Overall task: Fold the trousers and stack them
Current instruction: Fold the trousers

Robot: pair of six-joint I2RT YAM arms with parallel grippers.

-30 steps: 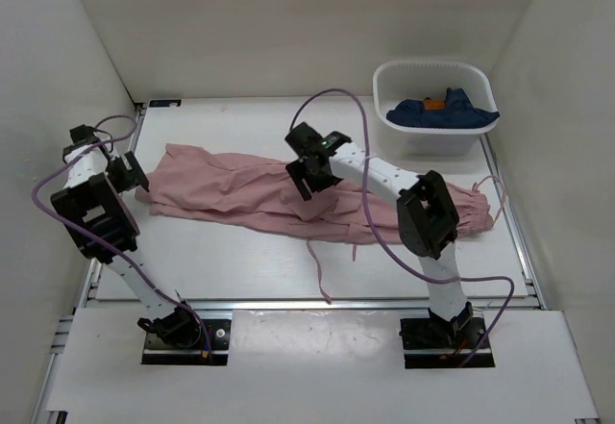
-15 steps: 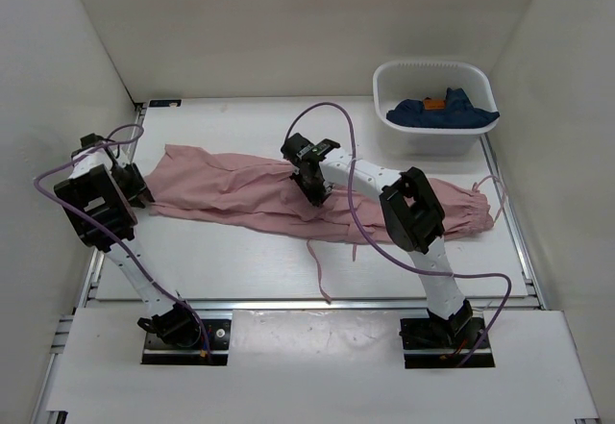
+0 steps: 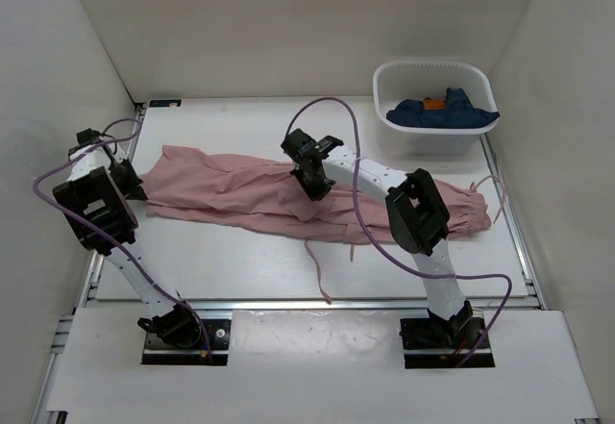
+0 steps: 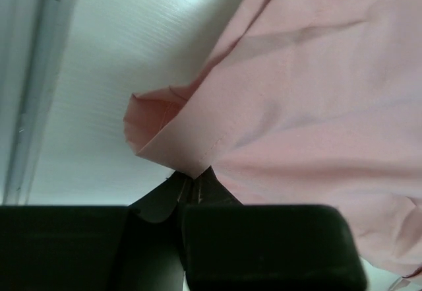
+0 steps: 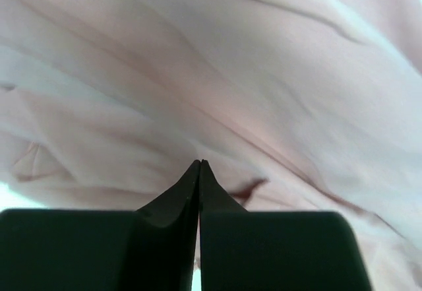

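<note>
Trousers: trousers (image 3: pixel 240 188) lie stretched lengthwise across the table (image 3: pixel 240 261), from the left edge to the right.
Left gripper: left gripper (image 4: pixel 196 175) is clamped on the hem corner at the left edge, probably to carry it over.
Right gripper: right gripper (image 5: pixel 200 165) has its fingers together mid-garment; can't tell if cloth is caught.

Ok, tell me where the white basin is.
In the top view the white basin stands at the far right corner of the table, beyond the trousers' right end, holding a dark blue garment.
</note>
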